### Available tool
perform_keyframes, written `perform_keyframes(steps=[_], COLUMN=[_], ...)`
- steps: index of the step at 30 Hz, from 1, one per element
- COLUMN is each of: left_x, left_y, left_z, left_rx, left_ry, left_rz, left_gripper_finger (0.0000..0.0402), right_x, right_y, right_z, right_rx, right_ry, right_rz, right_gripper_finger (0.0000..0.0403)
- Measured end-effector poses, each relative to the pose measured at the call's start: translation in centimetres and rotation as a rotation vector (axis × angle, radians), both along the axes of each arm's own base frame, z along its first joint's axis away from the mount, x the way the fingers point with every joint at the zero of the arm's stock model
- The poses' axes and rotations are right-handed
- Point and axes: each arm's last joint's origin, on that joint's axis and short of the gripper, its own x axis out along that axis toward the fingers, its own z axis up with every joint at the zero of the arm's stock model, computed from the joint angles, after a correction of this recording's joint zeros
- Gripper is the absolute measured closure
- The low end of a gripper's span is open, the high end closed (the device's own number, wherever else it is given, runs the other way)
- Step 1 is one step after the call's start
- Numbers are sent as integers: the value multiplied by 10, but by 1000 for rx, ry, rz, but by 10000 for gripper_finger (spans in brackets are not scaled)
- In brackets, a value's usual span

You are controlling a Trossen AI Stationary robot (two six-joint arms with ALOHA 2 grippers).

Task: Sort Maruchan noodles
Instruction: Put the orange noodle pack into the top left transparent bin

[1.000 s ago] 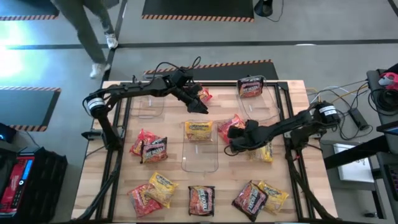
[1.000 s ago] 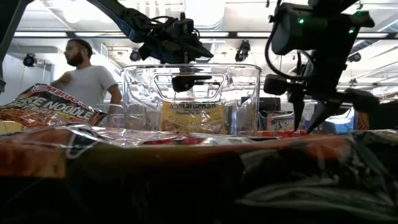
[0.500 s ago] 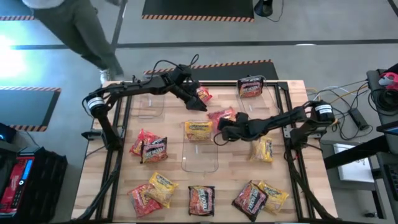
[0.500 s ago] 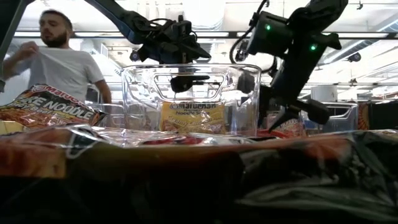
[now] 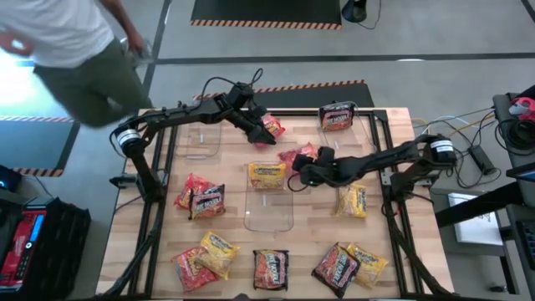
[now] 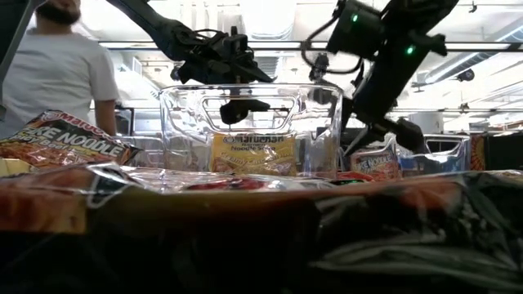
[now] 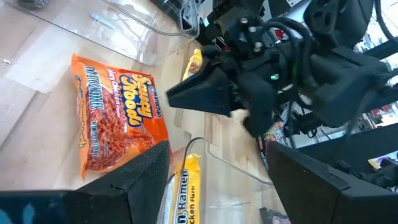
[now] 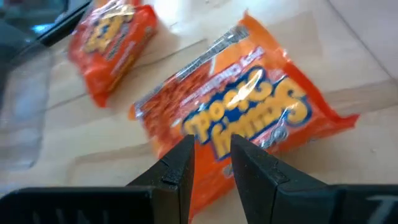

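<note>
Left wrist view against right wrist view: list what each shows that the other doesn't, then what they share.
Only the left wrist view shows the right claw farther off and a yellow packet in a clear bin. Only the right wrist view shows the second orange packet, lying loose at the upper left. Both show the orange packet lying flat on the wooden table.

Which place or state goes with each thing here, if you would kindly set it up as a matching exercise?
Things:
1. yellow noodle packet
2. dark noodle packet
3. right tool
4. left tool

Places or states:
a. open, beside the far orange packet
b. shut on the central orange packet
c. in the middle clear bin
d. in the far right clear bin

Pairs: 1-c, 2-d, 3-b, 4-a
</note>
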Motion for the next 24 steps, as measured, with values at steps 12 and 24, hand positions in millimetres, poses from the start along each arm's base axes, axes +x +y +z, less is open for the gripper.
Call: perform_keyframes(steps=[12, 24], left_x=[1, 12], left_y=[7, 16], left_z=[-13, -58], left_rx=[-20, -123], left_ry=[34, 129], left_rz=[13, 18], left_gripper_finger=[152, 152], right_x=[5, 10], right_y=[-5, -12], right_z=[-27, -41], right_rx=[68, 59], right_ry=[74, 114], right_rz=[-24, -15], right_gripper_finger=[310, 310])
